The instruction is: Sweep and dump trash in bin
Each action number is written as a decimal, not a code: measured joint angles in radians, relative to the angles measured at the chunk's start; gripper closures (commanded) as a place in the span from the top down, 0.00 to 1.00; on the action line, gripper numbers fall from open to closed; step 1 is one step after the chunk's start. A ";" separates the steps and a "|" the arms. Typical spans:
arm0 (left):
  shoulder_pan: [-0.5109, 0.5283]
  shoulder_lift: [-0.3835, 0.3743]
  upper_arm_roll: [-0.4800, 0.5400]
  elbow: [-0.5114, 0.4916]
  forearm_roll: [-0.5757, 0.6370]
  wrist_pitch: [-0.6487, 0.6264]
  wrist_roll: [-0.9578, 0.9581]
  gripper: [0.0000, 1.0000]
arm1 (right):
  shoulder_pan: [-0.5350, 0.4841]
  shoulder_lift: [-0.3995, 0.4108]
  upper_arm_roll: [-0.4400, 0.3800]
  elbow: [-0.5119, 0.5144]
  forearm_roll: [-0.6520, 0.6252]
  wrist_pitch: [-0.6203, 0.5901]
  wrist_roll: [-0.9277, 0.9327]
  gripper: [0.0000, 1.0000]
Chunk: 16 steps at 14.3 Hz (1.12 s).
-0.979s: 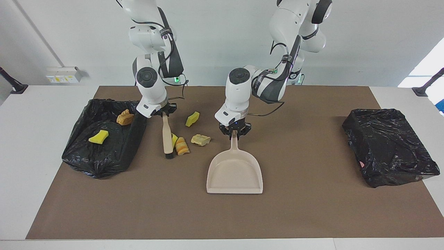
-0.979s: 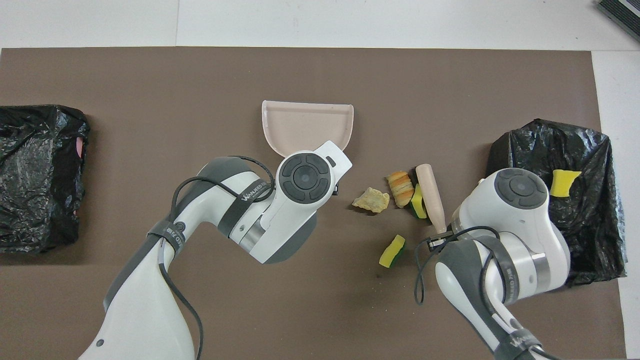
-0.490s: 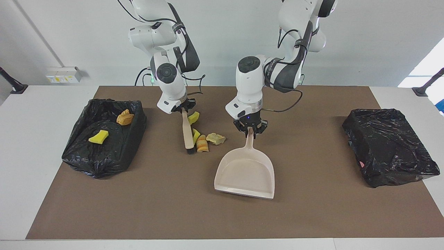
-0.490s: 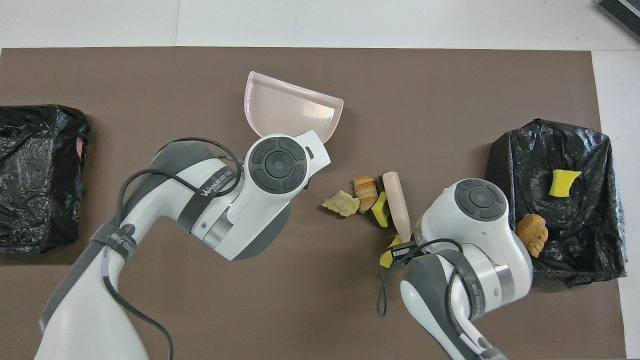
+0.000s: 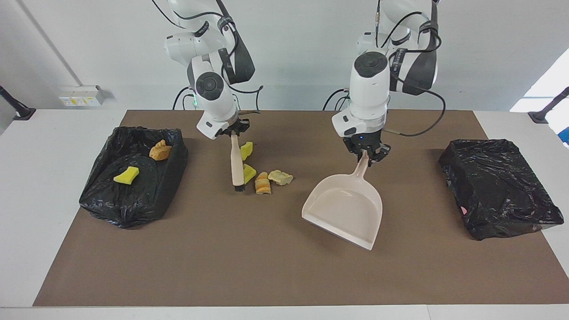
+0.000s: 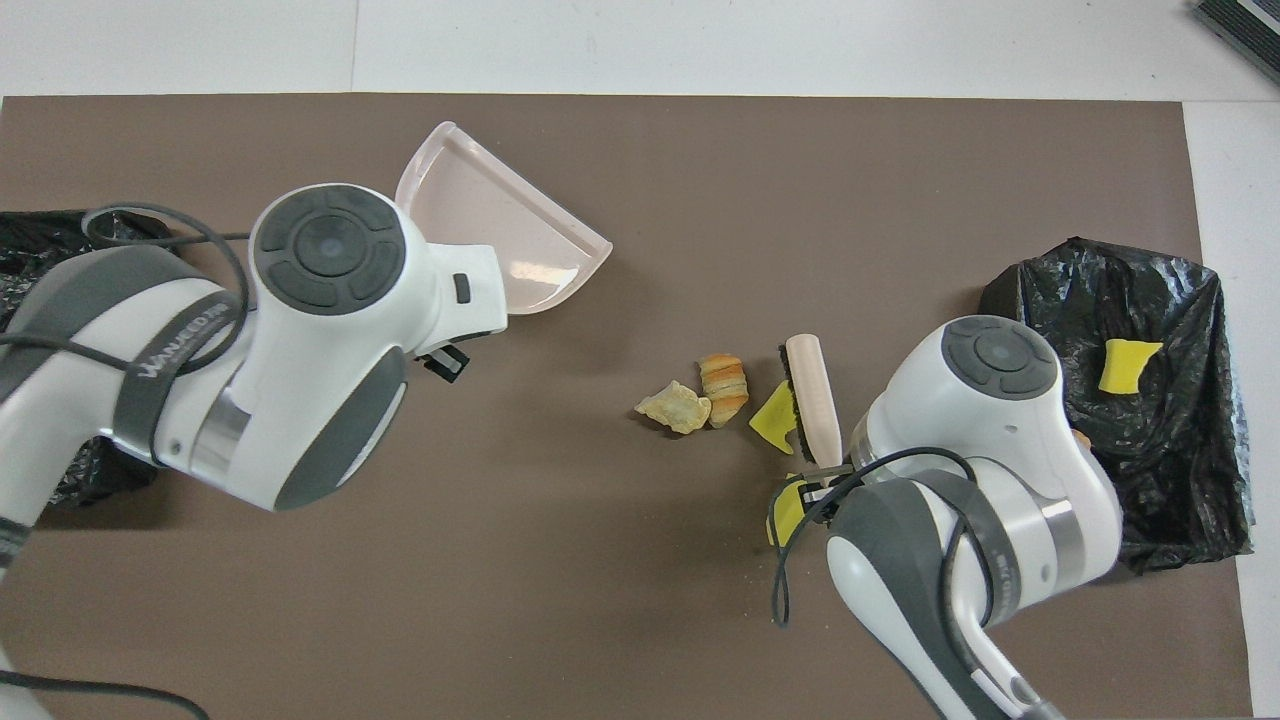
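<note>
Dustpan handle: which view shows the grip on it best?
The facing view. There the left pincer is seen shut on the top of the dustpan handle, the pan hanging tilted over the mat. In the overhead view the left arm's wrist covers the handle and grip; only the pan's scoop shows.

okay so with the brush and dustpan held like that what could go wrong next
1. The dustpan, shut in the left tool, hangs tilted well apart from the trash pieces; a sweep now would likely push them onto bare mat.
2. The brush, in the right tool, is lifted above the yellow chunks; one lies nearer the robots and may get missed.
</note>
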 measured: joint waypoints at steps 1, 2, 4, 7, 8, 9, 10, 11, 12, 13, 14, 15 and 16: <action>0.028 -0.020 0.001 -0.022 0.000 -0.004 0.096 0.00 | -0.010 -0.008 -0.001 0.000 0.000 -0.014 0.000 0.00; 0.055 -0.035 0.000 -0.049 -0.001 -0.004 0.191 0.00 | -0.014 -0.014 -0.001 -0.002 0.000 -0.023 0.000 0.00; 0.097 -0.060 0.000 -0.109 -0.004 -0.004 0.398 0.00 | -0.017 -0.023 -0.001 -0.021 -0.001 -0.028 0.000 0.00; 0.127 -0.109 0.000 -0.213 -0.006 0.020 0.631 0.00 | -0.040 -0.061 -0.001 -0.092 -0.002 -0.019 -0.002 0.00; 0.133 -0.127 0.000 -0.251 -0.014 0.043 0.688 0.00 | -0.053 -0.082 -0.001 -0.128 -0.002 -0.008 -0.009 0.00; 0.138 -0.143 -0.001 -0.283 -0.029 0.059 0.727 0.00 | -0.064 -0.107 -0.001 -0.167 -0.002 0.008 -0.013 0.00; 0.139 -0.158 -0.001 -0.315 -0.042 0.072 0.749 0.00 | -0.070 -0.137 -0.002 -0.214 -0.002 0.035 -0.014 0.00; 0.139 -0.170 -0.004 -0.344 -0.050 0.089 0.763 0.00 | -0.072 -0.170 -0.001 -0.263 -0.002 0.061 -0.014 0.00; 0.135 -0.178 -0.011 -0.369 -0.054 0.111 0.769 0.00 | -0.072 -0.202 -0.001 -0.306 -0.002 0.073 -0.014 0.00; 0.118 -0.183 -0.015 -0.393 -0.056 0.145 0.770 0.00 | -0.072 -0.231 0.000 -0.342 -0.001 0.078 -0.014 0.00; 0.094 -0.184 -0.019 -0.421 -0.057 0.193 0.766 0.00 | -0.072 -0.260 0.000 -0.375 0.000 0.083 -0.014 0.00; 0.072 -0.184 -0.022 -0.451 -0.058 0.239 0.754 0.00 | -0.072 -0.289 0.000 -0.407 0.002 0.085 -0.014 0.00; 0.057 -0.183 -0.024 -0.473 -0.058 0.268 0.744 0.00 | -0.072 -0.315 0.000 -0.435 0.010 0.085 -0.014 0.00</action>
